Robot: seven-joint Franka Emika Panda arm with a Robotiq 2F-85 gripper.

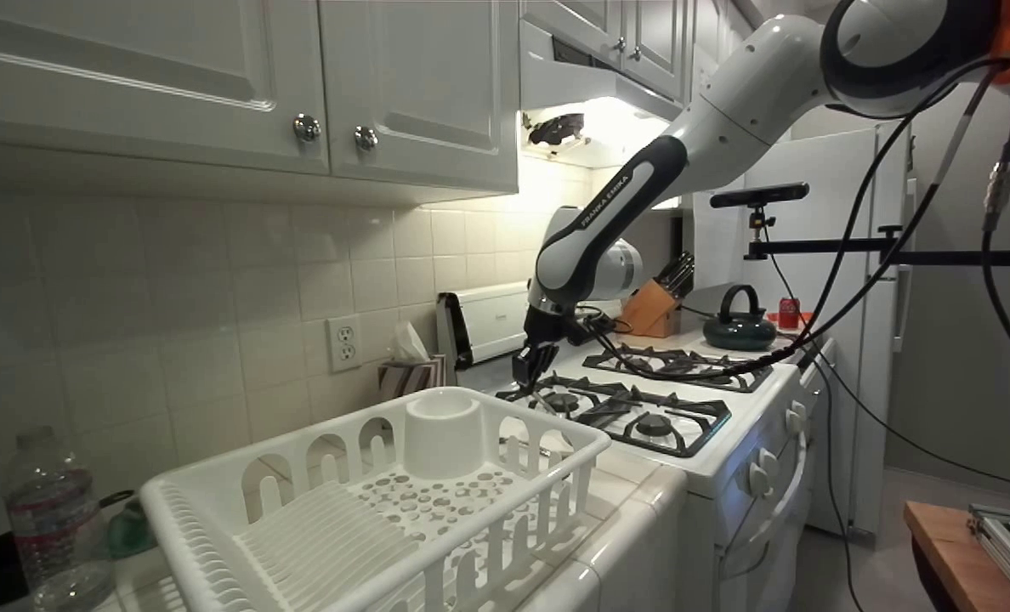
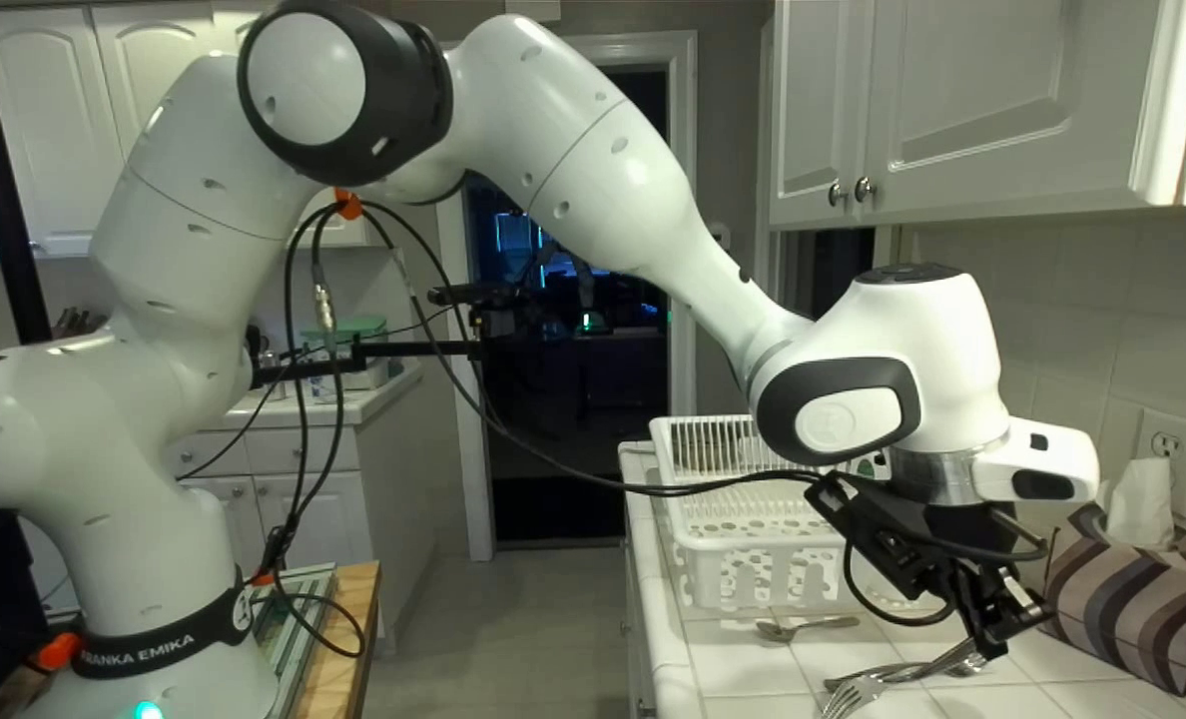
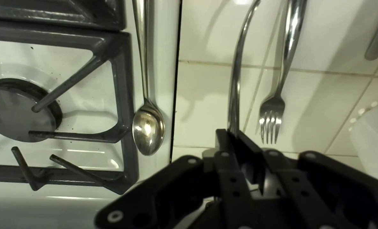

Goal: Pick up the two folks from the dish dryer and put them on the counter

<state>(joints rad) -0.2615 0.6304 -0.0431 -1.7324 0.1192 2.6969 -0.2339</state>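
My gripper (image 3: 234, 135) is shut on a metal fork (image 3: 238, 70), seen edge-on in the wrist view. In an exterior view the gripper (image 2: 997, 639) is low over the tiled counter (image 2: 743, 659), and the held fork (image 2: 858, 691) slants down with its tines at the lower left; whether they touch the tiles I cannot tell. Another fork (image 3: 272, 109) lies flat on the counter beside it, tines pointing toward the gripper. The white dish dryer (image 1: 471, 523) stands on the counter, also seen behind the arm (image 2: 753, 569); no fork shows in it.
A spoon (image 3: 148, 128) lies on the stove edge beside the black burner grate (image 3: 125, 95). Another utensil (image 2: 778, 631) lies on the tiles by the dish dryer. A striped tissue box (image 2: 1137, 609) stands by the wall. A kettle (image 1: 739, 330) and knife block (image 1: 651, 306) are past the stove.
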